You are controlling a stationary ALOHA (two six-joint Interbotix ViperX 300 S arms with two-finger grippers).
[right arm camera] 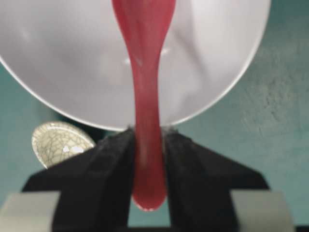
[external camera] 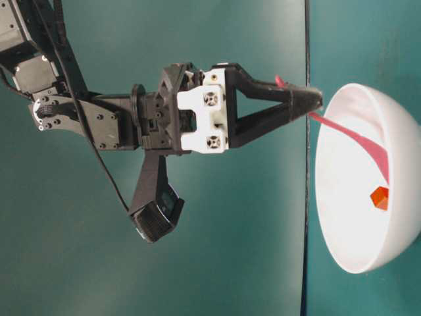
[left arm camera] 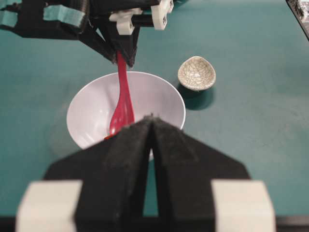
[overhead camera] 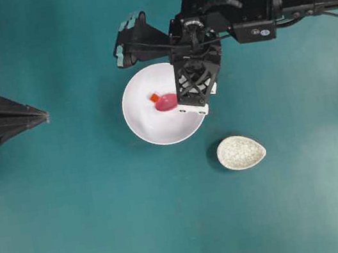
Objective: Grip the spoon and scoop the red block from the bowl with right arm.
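Observation:
The white bowl [overhead camera: 149, 126] sits mid-table with the tiny red block [overhead camera: 154, 97] inside it. My right gripper [overhead camera: 192, 104] hangs over the bowl's right rim, shut on the handle of the pink-red spoon [overhead camera: 166, 102]. The spoon slopes down into the bowl and its scoop lies against the block. In the right wrist view the handle [right arm camera: 146, 159] is pinched between both black fingers, over the bowl [right arm camera: 72, 58]. From table level the spoon [external camera: 358, 137] runs down the bowl's inner wall [external camera: 342, 217] to the block [external camera: 379, 197]. My left gripper [overhead camera: 44, 116] stays shut and empty at the left edge.
A small oval crackle-patterned dish [overhead camera: 241, 152] stands just right of and below the bowl, also seen as the dish [left arm camera: 196, 73] from the left wrist. The right arm's body [overhead camera: 232, 2] stretches across the top right. Teal tabletop surrounds everything.

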